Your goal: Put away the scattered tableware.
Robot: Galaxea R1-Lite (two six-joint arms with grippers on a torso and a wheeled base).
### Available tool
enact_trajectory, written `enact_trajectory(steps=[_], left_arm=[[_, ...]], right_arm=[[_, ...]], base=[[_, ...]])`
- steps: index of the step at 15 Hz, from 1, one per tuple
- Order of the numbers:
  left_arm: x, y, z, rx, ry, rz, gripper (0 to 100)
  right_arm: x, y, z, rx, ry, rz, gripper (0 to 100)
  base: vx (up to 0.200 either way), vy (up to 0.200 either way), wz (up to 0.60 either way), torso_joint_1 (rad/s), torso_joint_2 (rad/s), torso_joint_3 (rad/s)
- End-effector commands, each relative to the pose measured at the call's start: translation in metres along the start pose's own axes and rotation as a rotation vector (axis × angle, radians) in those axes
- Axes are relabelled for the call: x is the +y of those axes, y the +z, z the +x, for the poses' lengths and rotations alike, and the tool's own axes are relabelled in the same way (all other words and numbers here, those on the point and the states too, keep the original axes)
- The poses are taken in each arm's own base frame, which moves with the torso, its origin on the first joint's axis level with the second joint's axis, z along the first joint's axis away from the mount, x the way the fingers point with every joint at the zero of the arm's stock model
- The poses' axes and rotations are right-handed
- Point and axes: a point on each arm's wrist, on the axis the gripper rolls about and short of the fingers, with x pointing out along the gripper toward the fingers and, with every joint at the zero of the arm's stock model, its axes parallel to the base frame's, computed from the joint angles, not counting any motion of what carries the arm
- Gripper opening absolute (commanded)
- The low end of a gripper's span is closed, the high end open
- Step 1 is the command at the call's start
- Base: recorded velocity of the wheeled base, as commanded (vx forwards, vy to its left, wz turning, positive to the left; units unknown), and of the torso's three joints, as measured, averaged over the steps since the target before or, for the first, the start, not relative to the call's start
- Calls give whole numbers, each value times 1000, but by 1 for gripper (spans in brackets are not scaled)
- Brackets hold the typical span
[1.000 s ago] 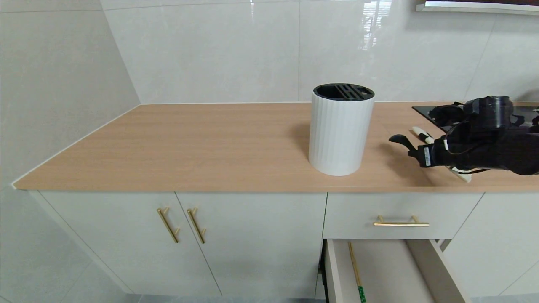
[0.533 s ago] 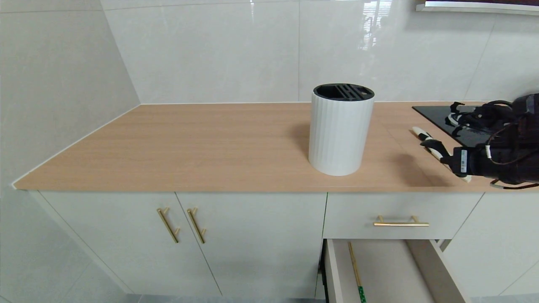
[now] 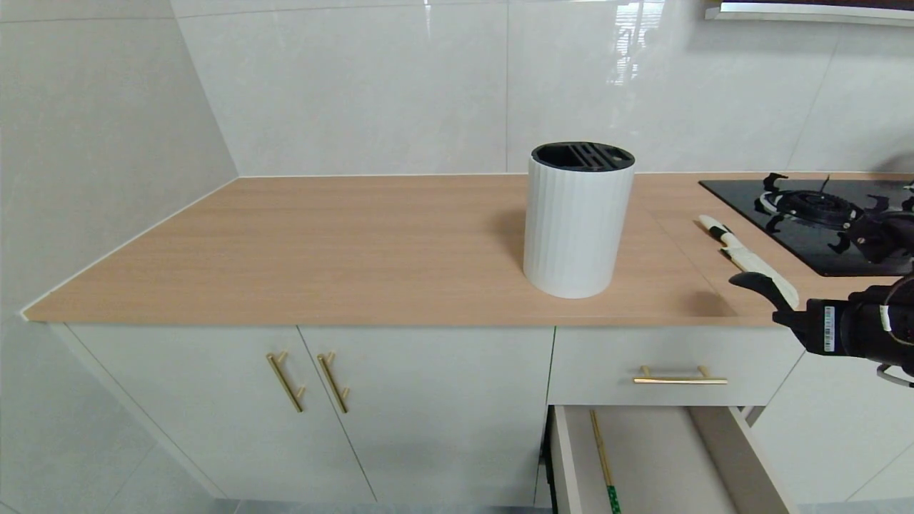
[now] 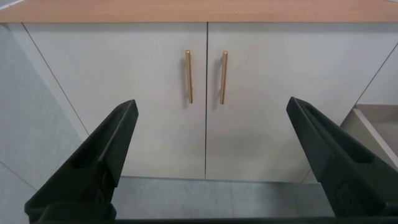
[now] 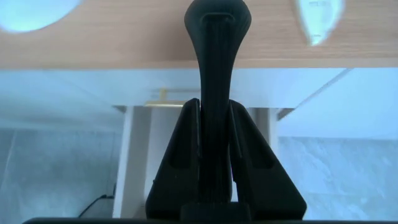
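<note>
A white knife (image 3: 750,260) with a black band lies on the wooden counter (image 3: 357,250), right of the white ribbed holder (image 3: 577,223) with its slotted black top. My right gripper (image 3: 751,281) hangs just off the counter's front edge, near the knife's blade end, shut on a black handle. The right wrist view has the shut fingers (image 5: 217,37) pointing at the counter edge, with the knife tip (image 5: 317,17) and the holder's base (image 5: 31,12) beyond. My left gripper (image 4: 211,107) is open, low, facing the cabinet doors (image 4: 205,93). A pair of chopsticks (image 3: 603,457) lies in the open drawer (image 3: 564,457).
A black gas hob (image 3: 807,214) sits at the counter's right end, behind the knife. A shut drawer with a gold handle (image 3: 680,378) is above the open one. Tiled walls close off the back and left. The counter left of the holder is bare wood.
My right gripper has drawn back from over the counter and the knife, moving right and out past the front edge. The knife and holder have stayed put.
</note>
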Motion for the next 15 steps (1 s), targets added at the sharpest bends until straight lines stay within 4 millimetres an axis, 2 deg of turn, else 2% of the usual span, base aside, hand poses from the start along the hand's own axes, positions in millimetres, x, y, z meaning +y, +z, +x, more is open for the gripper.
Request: enact_trajectory(steps=[1,8,15], left_arm=[[0,0,0,1,1,-1,100],[0,0,0,1,-1,-1,100],[0,0,0,1,1,1,100]], right_arm=[[2,-3,-3,3,11,-9,0],[3,-5,-4,6,12,-19,0],[3,-13,-9,14,20,-74,0]], base=[[0,0,0,0,0,0],[0,0,0,-13,32,18],[0,0,0,-170,442,263]])
